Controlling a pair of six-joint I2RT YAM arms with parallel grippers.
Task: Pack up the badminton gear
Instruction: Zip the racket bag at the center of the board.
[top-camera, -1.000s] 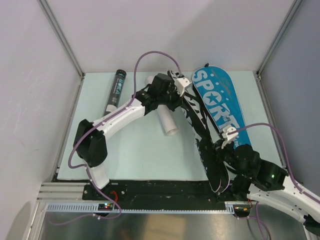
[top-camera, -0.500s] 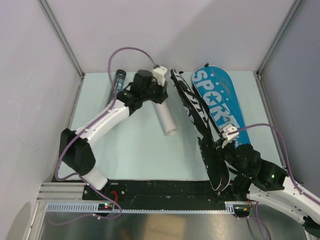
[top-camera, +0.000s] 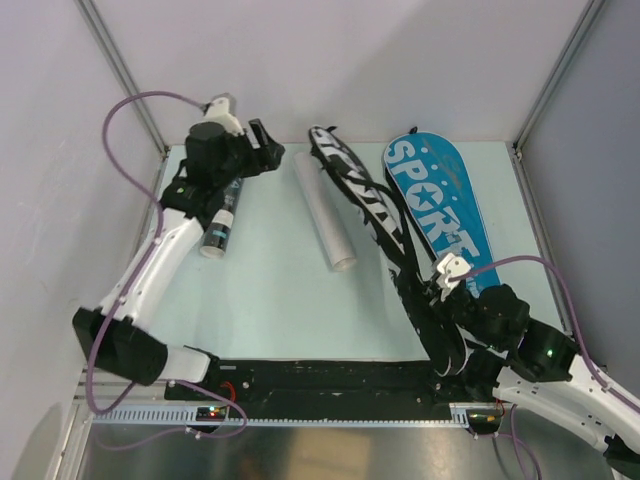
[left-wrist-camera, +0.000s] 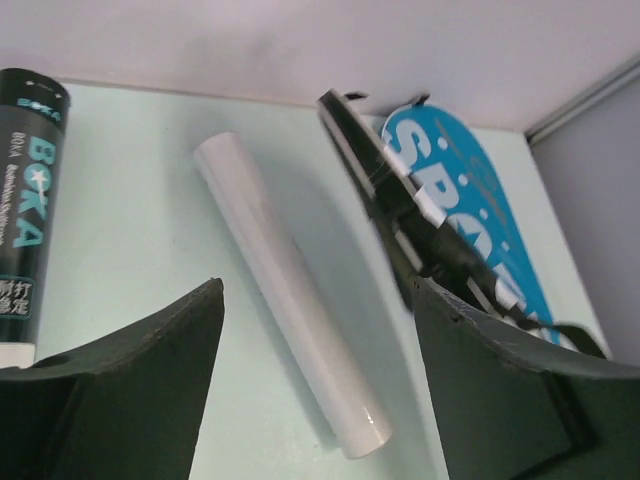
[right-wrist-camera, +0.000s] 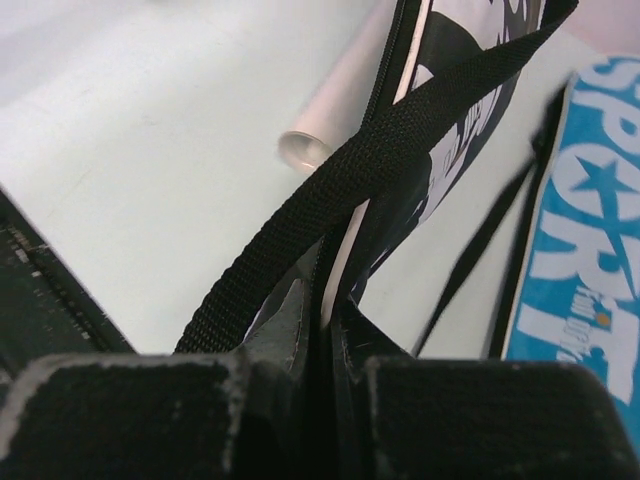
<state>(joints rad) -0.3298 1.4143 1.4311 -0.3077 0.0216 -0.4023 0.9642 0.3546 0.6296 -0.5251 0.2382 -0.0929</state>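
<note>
One black tube (left-wrist-camera: 28, 180) with teal lettering lies flat.

On your table (top-camera: 270, 300), the labelled tube (top-camera: 217, 233) lies at the far left. The plain tube (top-camera: 324, 214) lies to its right, near the middle. Right of that, the racket bag (top-camera: 380, 222) runs from the far edge toward the near right. The lettered cover (top-camera: 440, 205) lies just beside it, rightmost.

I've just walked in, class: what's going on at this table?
The right end effector is shut on the near end of a black-and-white fabric racket cover, holding it on edge. The left end effector hangs open and empty near a black printed tube. A white plastic tube and a blue fabric racket cover lie untouched.
</note>
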